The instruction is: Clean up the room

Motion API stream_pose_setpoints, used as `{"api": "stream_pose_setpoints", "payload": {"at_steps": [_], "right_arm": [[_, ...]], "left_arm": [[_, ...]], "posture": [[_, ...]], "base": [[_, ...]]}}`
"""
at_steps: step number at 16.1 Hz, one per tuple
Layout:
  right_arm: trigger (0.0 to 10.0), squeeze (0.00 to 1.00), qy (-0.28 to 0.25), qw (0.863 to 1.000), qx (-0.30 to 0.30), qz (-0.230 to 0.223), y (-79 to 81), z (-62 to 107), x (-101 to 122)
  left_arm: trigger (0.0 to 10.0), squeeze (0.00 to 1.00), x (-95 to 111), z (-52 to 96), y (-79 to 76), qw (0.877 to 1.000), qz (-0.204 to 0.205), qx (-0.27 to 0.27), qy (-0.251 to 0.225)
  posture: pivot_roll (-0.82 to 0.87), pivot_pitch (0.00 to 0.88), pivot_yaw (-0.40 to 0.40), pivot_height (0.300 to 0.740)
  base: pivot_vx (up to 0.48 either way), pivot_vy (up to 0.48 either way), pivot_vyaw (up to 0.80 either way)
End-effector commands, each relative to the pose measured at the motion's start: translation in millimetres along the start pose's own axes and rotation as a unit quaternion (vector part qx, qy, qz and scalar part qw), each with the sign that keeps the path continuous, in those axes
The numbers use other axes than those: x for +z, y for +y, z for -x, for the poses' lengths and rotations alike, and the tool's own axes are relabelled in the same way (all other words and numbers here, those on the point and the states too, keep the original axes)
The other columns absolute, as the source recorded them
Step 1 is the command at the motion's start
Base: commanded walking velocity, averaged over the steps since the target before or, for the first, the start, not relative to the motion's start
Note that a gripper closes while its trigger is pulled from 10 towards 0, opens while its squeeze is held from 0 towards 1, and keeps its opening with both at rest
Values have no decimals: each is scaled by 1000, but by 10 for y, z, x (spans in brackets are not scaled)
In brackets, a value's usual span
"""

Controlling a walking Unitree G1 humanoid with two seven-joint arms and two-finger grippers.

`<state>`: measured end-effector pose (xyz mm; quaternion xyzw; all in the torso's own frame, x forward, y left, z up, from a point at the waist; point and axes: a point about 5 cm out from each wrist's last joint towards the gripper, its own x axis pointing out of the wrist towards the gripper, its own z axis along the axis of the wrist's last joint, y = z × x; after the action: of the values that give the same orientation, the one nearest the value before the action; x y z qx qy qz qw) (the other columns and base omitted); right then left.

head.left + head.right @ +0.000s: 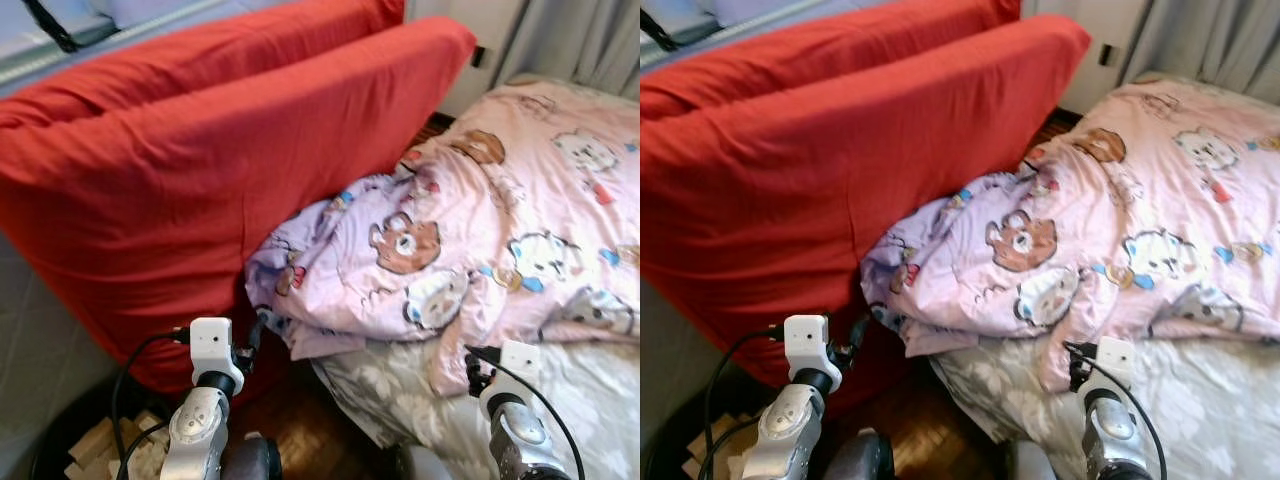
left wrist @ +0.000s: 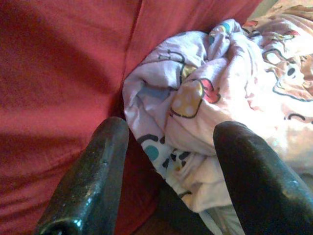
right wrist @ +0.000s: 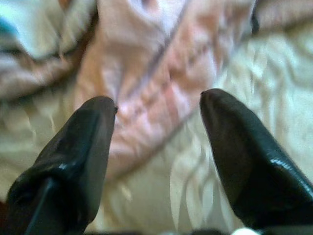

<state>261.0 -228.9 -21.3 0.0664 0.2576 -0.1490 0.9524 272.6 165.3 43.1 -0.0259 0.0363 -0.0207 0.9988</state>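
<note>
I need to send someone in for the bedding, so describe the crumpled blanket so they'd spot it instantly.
Find the big red cushion leaning beside the bed. Against its lower right side, a bunched-up blanket spills off the bed's grey floral sheet. It is pale pink and lilac, printed with cartoon bears and cats, unlike the plain red and grey fabrics around it.

The crumpled duvet (image 1: 470, 230) lies on the bed (image 1: 590, 400) to my right, its bunched end against the mattress (image 1: 200, 170) leaning left.
</note>
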Motion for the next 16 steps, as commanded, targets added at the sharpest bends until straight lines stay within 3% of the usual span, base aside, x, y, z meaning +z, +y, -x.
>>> {"api": "stream_pose_setpoints", "payload": {"at_steps": [1,2,7,9,10,16], "right_arm": [[10000,929,28,999,-11,-17,-6,7,-70],[10000,1000,33,999,-6,-20,11,-3,-59],[10000,1000,35,997,-8,-63,150,-26,-20],[10000,1000,30,998,3,-57,221,-38,17],[10000,0,26,998,10,-52,273,-52,61],[10000,0,4,999,2,-48,322,-95,221]], "left_arm": [[10000,0,-6,29,21,1000,-4,-1,6],[10000,0,11,38,9,1000,-6,-6,5],[10000,0,114,146,37,1000,-17,-14,1],[10000,0,154,186,30,1000,-19,-18,-2],[10000,0,178,206,27,1000,-22,-20,-1],[10000,0,304,341,38,999,-26,-27,4]], "posture": [[66,192,27,647],[81,205,32,647],[150,256,64,647],[171,270,75,647],[188,283,83,647],[220,330,111,647]], "base": [[0,0,0],[0,0,0],[0,0,0],[0,0,0],[0,0,0],[0,0,0]]}}
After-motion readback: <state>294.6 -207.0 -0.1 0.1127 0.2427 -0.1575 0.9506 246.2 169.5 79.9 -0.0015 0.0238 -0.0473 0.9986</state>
